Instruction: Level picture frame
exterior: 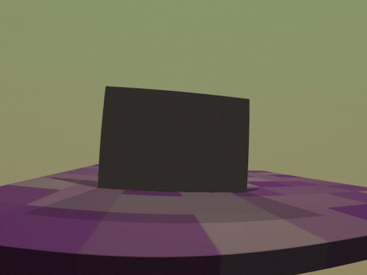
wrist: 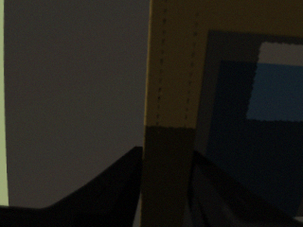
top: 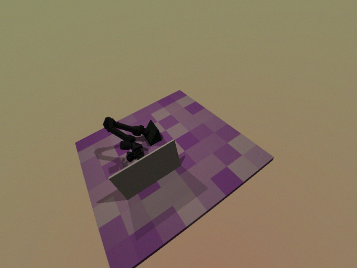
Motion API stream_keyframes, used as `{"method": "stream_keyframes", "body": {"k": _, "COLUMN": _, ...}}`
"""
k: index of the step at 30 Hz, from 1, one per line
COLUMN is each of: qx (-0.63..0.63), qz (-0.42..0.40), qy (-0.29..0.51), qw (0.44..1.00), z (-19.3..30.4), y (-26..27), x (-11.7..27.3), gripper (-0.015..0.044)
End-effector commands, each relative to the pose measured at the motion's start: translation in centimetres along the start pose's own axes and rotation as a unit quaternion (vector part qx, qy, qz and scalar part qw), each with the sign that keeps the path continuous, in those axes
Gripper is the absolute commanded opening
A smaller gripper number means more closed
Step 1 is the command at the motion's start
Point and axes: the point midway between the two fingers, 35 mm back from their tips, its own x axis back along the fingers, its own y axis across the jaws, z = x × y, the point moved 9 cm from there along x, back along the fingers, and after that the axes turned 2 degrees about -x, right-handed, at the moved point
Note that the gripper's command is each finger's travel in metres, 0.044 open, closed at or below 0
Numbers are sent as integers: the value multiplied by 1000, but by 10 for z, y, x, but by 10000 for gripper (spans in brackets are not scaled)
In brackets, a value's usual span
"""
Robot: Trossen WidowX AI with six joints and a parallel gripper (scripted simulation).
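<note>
The picture frame [wrist: 172, 71] has a brown wooden bar running nearly upright through the wrist view, with a grey border and a dark and light blue picture to its right. The inner edge of its top bar slopes slightly down to the right. My gripper [wrist: 164, 156] is shut on the frame's left side bar, one finger on each side. In the top view the hand is close to the wall's far face, with its fingertips hidden. The frame is hidden behind the wall in the top and exterior views. The screw and the notched strip do not show.
The grey wall [top: 146, 170] [exterior: 175, 138] [wrist: 76, 85] stands upright on the purple checkered table [top: 227, 180] [exterior: 153, 239]. The arm [top: 124, 127] is bent on the wall's far side. A dark, slanted block [top: 152, 134] stands at the arm's other end.
</note>
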Motion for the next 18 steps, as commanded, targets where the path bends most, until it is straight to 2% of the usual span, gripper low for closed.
{"method": "stream_keyframes", "body": {"k": 1, "qx": -3, "qz": -5, "qy": 1, "qw": 1000, "z": 0, "y": 4, "x": 0, "gripper": 0}}
{"method": "stream_keyframes", "body": {"k": 18, "qx": -3, "qz": -5, "qy": 1, "qw": 1000, "z": 0, "y": 10, "x": 0, "gripper": 0}}
